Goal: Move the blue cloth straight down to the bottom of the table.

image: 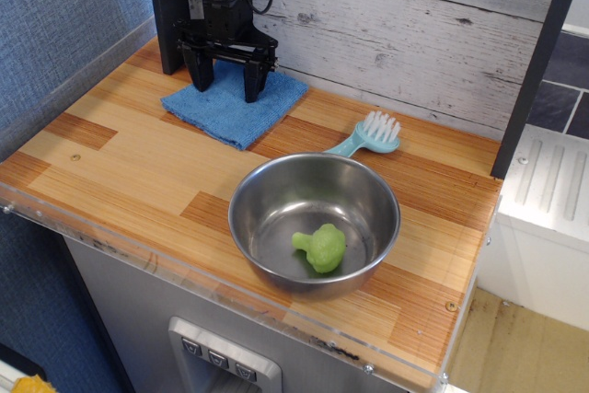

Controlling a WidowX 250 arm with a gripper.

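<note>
The blue cloth (235,108) lies flat at the back left of the wooden table (129,163), close to the plank wall. My gripper (226,91) points straight down over the cloth's back half. Its two black fingers are spread apart, one near the cloth's left part and one near its middle, with the tips at or just above the fabric. Nothing is held between them.
A steel bowl (276,200) with a green broccoli-shaped toy (320,248) stands in front and to the right of the cloth. A pale teal brush (368,135) lies behind the bowl. A dark post (167,16) stands left of the gripper. The clear acrylic edge (184,269) runs along the front.
</note>
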